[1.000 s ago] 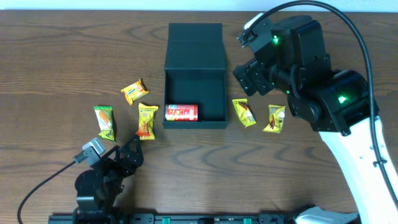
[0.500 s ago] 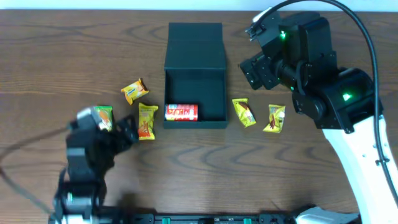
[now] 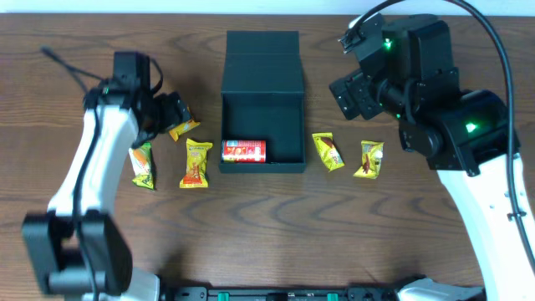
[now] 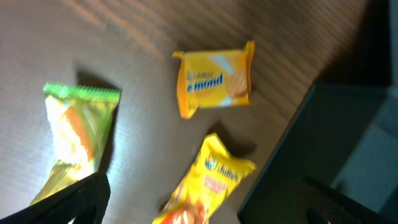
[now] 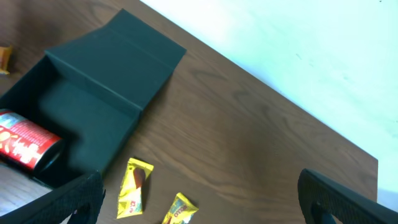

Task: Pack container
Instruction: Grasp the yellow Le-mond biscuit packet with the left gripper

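1. Between the left claw (image 3: 171, 113) and the right claw (image 3: 344, 90), on the wooden surface (image 3: 276, 217), the dark teal container (image 3: 263, 117) is seen lying open, its flap lid (image 3: 262, 63) folded back flat.
2. Both claws are held spread wide, with nothing gripped by either.
3. A red can (image 3: 243, 150) is seen on its side inside the container, at the corner nearer the left claw.
4. Just beside the left claw, an orange-yellow packet (image 4: 214, 78) is found; a yellow packet (image 4: 205, 180) and a green packet (image 4: 78, 134) are spread near it.
5. Near the right claw, two yellow packets (image 3: 328, 151) (image 3: 370, 159) are laid on the surface, apart from the container.
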{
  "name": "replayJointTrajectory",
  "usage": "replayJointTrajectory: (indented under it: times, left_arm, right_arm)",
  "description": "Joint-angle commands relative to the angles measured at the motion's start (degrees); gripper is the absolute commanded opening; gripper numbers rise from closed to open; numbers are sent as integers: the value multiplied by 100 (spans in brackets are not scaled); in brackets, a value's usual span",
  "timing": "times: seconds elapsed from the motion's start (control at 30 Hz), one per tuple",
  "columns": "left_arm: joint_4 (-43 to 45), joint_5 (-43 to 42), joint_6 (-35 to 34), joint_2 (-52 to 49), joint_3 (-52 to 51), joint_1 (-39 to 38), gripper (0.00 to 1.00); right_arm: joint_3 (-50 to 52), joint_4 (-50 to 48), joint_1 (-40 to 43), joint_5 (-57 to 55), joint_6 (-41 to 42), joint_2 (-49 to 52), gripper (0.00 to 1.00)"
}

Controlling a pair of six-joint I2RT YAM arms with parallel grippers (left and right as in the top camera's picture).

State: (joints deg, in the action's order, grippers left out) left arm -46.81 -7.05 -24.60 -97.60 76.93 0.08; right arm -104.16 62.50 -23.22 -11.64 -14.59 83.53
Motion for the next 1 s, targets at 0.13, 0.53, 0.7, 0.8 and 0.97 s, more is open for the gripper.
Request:
replayJointTrajectory:
  times: [0.13, 0.53, 0.7, 0.8, 0.97]
  left_arm:
    - [42, 20, -584, -1176, 667, -33, 96]
    - [693, -151, -885, -2017, 686, -81, 96]
    - [984, -87, -883, -2122, 686, -81, 96]
    - [1021, -35, -876, -2251, 686, -79, 96]
    - [1056, -157, -855, -2389, 686, -74, 96]
  right_arm:
    - [87, 4, 120, -52, -48, 11, 99]
    - [304, -144, 120, -33, -46, 50, 99]
    - [304, -142, 120, -33, -46, 50, 99]
    - [304, -140, 120, -33, -46, 50, 99]
    - [304, -142, 120, -33, -46, 50, 99]
